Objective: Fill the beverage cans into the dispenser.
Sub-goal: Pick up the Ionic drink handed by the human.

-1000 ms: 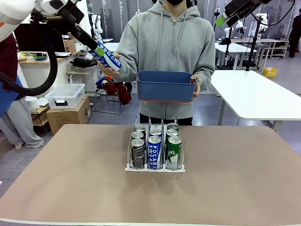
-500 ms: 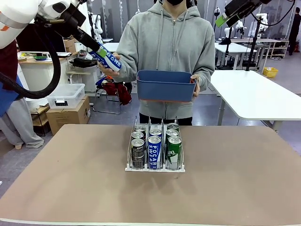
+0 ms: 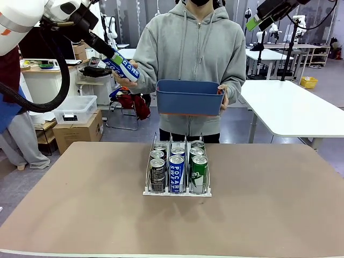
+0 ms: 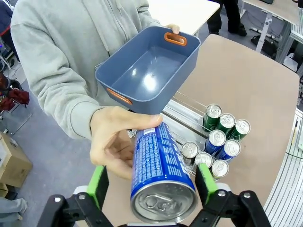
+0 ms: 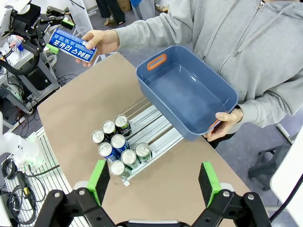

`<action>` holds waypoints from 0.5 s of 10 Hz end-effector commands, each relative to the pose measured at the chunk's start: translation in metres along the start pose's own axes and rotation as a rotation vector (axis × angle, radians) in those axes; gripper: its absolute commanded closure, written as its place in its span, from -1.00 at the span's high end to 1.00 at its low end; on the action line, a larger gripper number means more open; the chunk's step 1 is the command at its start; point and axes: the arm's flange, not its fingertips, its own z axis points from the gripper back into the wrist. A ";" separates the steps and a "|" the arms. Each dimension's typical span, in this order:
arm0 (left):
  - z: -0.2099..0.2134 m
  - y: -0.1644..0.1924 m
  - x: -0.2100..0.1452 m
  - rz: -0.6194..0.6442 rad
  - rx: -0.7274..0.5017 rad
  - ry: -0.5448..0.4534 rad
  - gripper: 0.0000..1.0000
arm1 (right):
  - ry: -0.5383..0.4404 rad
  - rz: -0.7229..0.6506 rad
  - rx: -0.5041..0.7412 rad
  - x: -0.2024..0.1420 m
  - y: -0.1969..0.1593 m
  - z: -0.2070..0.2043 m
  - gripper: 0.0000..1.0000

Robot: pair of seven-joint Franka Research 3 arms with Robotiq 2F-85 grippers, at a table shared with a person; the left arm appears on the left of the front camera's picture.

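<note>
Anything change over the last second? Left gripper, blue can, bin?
Almost nothing. The left arm's white upper link shifted slightly. The left gripper, open around the blue can, barely moved. Nothing was grabbed or released: the person's hand still holds the can. The blue bin, the dispenser with its cans and the right gripper stayed put.

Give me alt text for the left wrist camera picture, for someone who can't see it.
A person's hand holds a blue can between the open green-padded fingers of the left gripper. The person also holds an empty blue bin above the brown table, where more cans stand in the clear dispenser.
</note>
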 end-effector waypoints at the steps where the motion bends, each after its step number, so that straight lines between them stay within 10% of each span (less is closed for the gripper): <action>1: 0.000 -0.003 -0.002 -0.008 0.032 0.023 -0.19 | -0.006 -0.002 0.008 -0.003 0.001 -0.001 1.00; 2: 0.001 -0.003 -0.002 -0.002 0.040 0.032 -1.00 | -0.006 -0.002 0.008 -0.003 0.001 -0.001 1.00; 5: 0.000 -0.004 -0.002 0.004 0.058 0.045 -0.76 | -0.006 -0.002 0.008 -0.003 0.001 -0.001 1.00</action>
